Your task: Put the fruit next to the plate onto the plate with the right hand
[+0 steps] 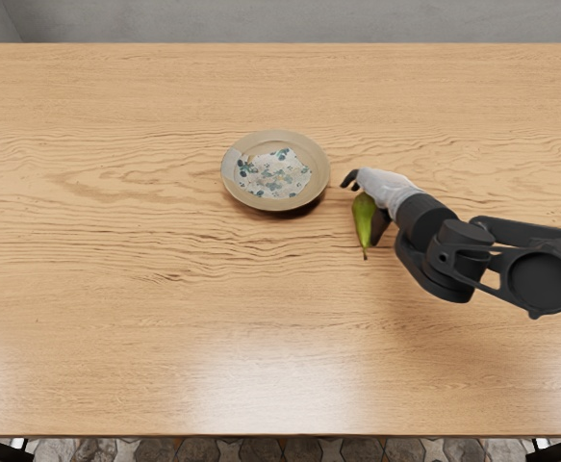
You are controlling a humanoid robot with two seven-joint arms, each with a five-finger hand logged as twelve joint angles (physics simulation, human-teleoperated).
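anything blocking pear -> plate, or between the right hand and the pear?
Nothing visible. The pear lies just right of the plate, with only bare table between them. The right hand is at the pear, with nothing between the two.

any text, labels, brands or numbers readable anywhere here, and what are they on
None: no word, number, brand or sign shows in the head view.
The plate has only a blue-green floral pattern in its middle, no lettering.
The pear, the right hand beside it and the wooden table carry no markings.
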